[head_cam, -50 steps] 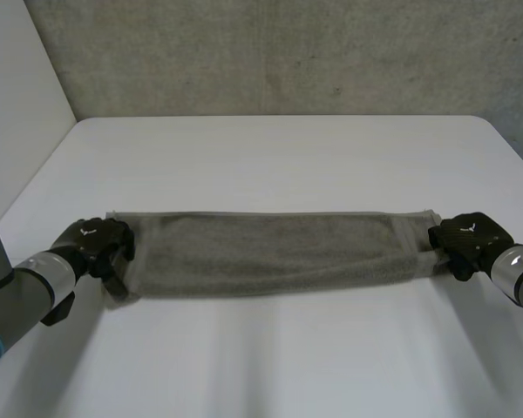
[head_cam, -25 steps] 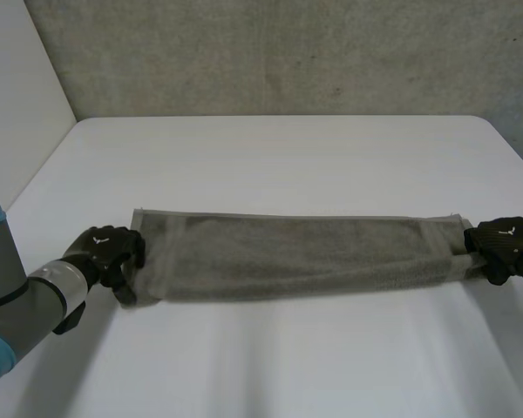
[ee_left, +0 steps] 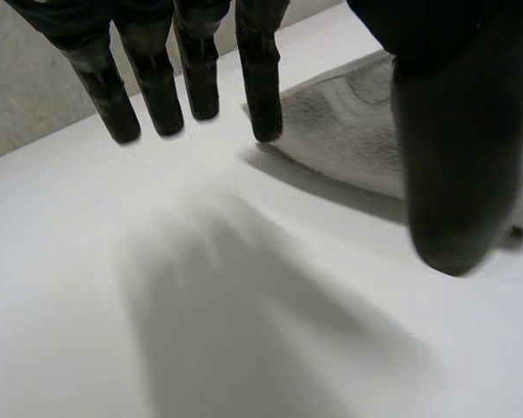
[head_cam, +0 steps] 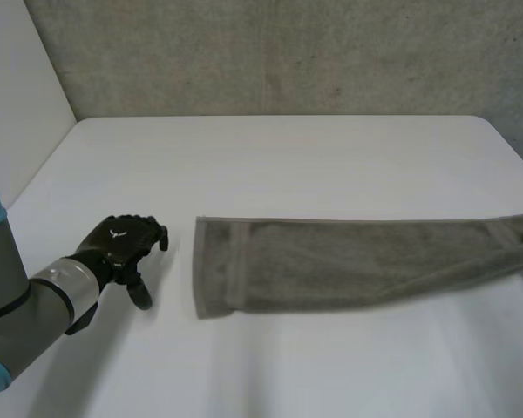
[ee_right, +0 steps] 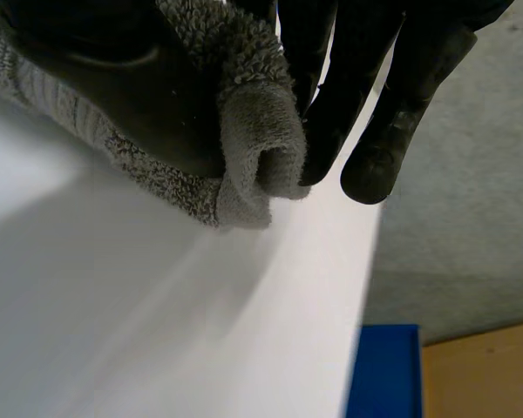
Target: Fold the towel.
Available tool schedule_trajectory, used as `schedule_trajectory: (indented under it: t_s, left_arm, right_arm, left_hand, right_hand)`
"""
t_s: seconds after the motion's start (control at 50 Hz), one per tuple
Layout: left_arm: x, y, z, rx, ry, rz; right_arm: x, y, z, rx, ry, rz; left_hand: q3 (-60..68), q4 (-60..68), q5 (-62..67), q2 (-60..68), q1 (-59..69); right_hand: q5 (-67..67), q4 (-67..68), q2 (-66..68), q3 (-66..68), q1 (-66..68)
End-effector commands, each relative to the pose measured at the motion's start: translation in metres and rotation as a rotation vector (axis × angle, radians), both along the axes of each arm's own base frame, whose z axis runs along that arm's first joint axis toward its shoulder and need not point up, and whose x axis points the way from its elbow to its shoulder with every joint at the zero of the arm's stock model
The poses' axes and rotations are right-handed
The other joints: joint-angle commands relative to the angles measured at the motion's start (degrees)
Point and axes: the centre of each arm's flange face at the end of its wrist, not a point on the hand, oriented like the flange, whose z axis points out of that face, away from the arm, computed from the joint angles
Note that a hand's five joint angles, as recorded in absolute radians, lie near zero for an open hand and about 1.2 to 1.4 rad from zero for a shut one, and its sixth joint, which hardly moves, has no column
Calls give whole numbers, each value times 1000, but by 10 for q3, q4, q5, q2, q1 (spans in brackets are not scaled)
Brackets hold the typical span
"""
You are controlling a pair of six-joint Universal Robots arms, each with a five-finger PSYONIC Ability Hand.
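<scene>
A grey towel, folded into a long narrow strip, lies across the white table and runs out past the head view's right side. My left hand hovers open a short way left of the towel's left end, touching nothing. In the left wrist view its straight fingers hang above the bare table, with the towel's end just beyond them. My right hand is shut on the towel's right end, pinching a bunched fold of cloth between thumb and fingers.
A grey wall stands behind the table's far edge. The table's edge runs close beside my right hand; beyond it are a blue object and a wooden floor.
The left hand has let go of the towel's left end and opened. The right hand has pulled the towel to the right, its right end out of the head view, leaving the left hand behind.
</scene>
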Motion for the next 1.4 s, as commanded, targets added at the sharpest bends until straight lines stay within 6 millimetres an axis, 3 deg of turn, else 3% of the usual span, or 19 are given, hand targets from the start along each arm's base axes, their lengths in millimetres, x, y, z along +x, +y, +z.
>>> schedule_trajectory:
  t_s: [0.02, 0.04, 0.1, 0.14, 0.16, 0.2, 0.26, 0.32, 0.38, 0.42, 0.54, 0.6, 0.72, 0.74, 0.78, 0.98, 1.12, 1.3, 1.4]
  left_arm:
    - [-1, 3, 33, -95, 24, -4]
    - [0, 2, 41, -124, 30, -3]
    - [0, -1, 51, -155, 40, 2]
    - [0, -4, 65, -201, 57, 7]
    - [0, -4, 65, -201, 57, 7]
    - [-1, -7, 74, -219, 87, 17]
    - [-1, -8, 77, -219, 106, 23]
    - [0, -9, 79, -200, 147, 41]
    - [0, -10, 78, -193, 154, 45]
    - [0, -8, 76, -181, 157, 46]
    - [1, -7, 70, -161, 155, 50]
    - [1, -6, 68, -155, 152, 50]
    - [1, -4, 65, -145, 152, 48]
    - [1, -4, 65, -144, 152, 48]
    - [1, -5, 65, -145, 152, 48]
    - [-3, -2, 66, -149, 154, 34]
    - [-6, 2, 65, -141, 156, 23]
    - [-12, 9, 65, -129, 176, 1]
    - [-14, 10, 65, -130, 177, -7]
  right_arm:
    - [29, -4, 36, -12, -13, 69]
    - [58, 0, 49, -36, -41, 131]
    - [85, 5, 62, -69, -78, 183]
    - [136, 20, 83, -117, -134, 279]
    - [137, 20, 83, -118, -134, 279]
    - [196, 45, 98, -163, -156, 404]
    - [228, 62, 101, -179, -155, 473]
    - [321, 124, 85, -172, -143, 668]
    - [342, 143, 78, -168, -143, 721]
    - [374, 168, 54, -143, -138, 804]
    - [406, 188, 2, -85, -73, 887]
    - [409, 190, -10, -74, -40, 902]
    - [409, 192, -19, -68, 16, 901]
    - [408, 191, -17, -69, 15, 898]
    - [406, 189, -12, -74, 8, 890]
    - [383, 168, 52, -100, -187, 781]
    - [334, 151, 84, -59, -300, 686]
    - [241, 128, 38, 136, -273, 495]
    - [214, 128, 10, 192, -297, 472]
  left_hand:
    - [-63, -64, -61, -62, -62]
    - [-65, -66, -62, -64, -64]
    - [-65, -66, -62, -64, -64]
    - [-65, -66, -62, -64, -64]
    - [-65, -66, -62, -64, -64]
    - [-65, -66, -62, -64, -64]
    - [-65, -66, -62, -64, -64]
    - [-65, -66, -62, -64, -64]
    - [-65, -66, -62, -64, -64]
    - [-65, -66, -62, -64, -64]
    - [-63, -64, -61, -62, -62]
    - [-63, -64, -61, -62, -62]
    - [-63, -64, -61, -62, -62]
    - [-63, -64, -61, -62, -62]
    - [-63, -64, -61, -62, -62]
    - [-63, -64, -61, -62, -62]
    - [-61, -63, -59, -61, -61]
    - [-59, -61, -57, -59, -59]
    - [-59, -61, -57, -59, -59]
  right_hand:
    - [38, 33, 54, 42, 52]
    - [38, 33, 54, 42, 52]
    - [38, 33, 54, 42, 52]
    - [38, 33, 54, 42, 52]
    - [38, 33, 54, 42, 52]
    - [38, 33, 54, 42, 52]
    - [38, 33, 54, 42, 52]
    - [38, 33, 54, 42, 52]
    - [38, 33, 54, 42, 52]
    - [38, 33, 54, 42, 52]
    - [38, 33, 54, 42, 52]
    - [27, 22, 43, 31, 41]
    - [-417, -422, -401, -413, -403]
    - [-589, -594, -572, -585, -574]
    - [-662, -667, -646, -658, -648]
    - [-662, -667, -646, -658, -648]
    - [-662, -667, -646, -658, -648]
    - [-662, -667, -646, -658, -648]
    - [-662, -667, -646, -658, -648]
